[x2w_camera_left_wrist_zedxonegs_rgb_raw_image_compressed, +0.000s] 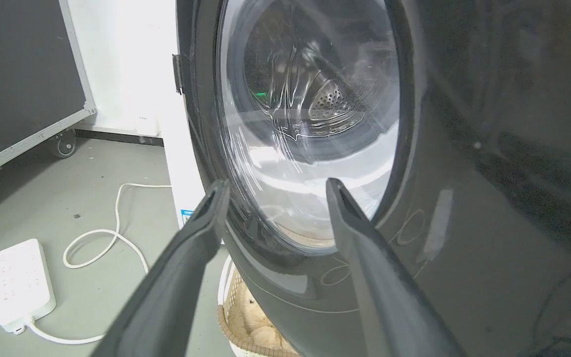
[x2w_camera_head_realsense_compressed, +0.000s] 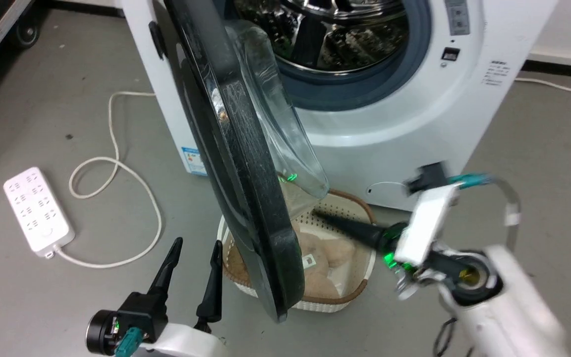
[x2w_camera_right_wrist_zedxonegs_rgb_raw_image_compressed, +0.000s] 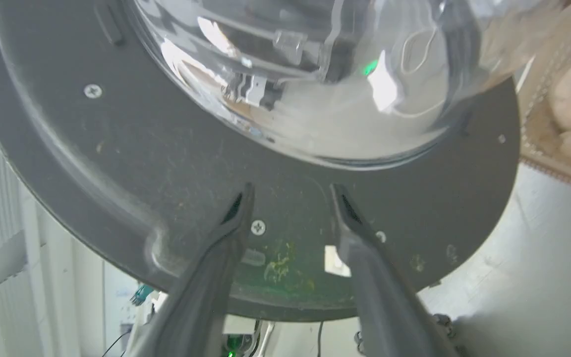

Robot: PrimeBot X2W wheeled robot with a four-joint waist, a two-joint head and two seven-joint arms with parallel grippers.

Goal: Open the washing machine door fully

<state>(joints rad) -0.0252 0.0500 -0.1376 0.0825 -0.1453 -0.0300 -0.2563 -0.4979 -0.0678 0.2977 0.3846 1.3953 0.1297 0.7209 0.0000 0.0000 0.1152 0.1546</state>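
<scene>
- Hinged at the left side of the white boxy front-loading washing machine point(x2w_camera_head_realsense_compressed: 404, 124), the large round glossy black washing machine door point(x2w_camera_head_realsense_compressed: 246, 198) stands well out from the front and shows nearly edge-on in the head view.
- Its clear glass bowl bulges toward the machine. The matt grey inner rim is dusty and dotted with small cross-head screws point(x2w_camera_right_wrist_zedxonegs_rgb_raw_image_compressed: 258, 227).
- A grey rubber gasket point(x2w_camera_head_realsense_compressed: 365, 94) rings the uncovered perforated steel drum point(x2w_camera_head_realsense_compressed: 335, 34).
- On the floor, under the door's lower edge, sits a white perforated oval basket with a brown rim point(x2w_camera_head_realsense_compressed: 350, 292), holding soft tan rounded lumps point(x2w_camera_head_realsense_compressed: 325, 253).
- The left gripper point(x2w_camera_head_realsense_compressed: 198, 242) has its dark tapered fingers apart and empty, close before the door's outer face.
- The right gripper point(x2w_camera_right_wrist_zedxonegs_rgb_raw_image_compressed: 292, 187) points at the inner rim, also with its fingers apart and empty. I cannot tell whether they touch the rim.
- A white power strip point(x2w_camera_head_realsense_compressed: 37, 210) and its looped cord point(x2w_camera_head_realsense_compressed: 117, 173) lie on the grey floor.
</scene>
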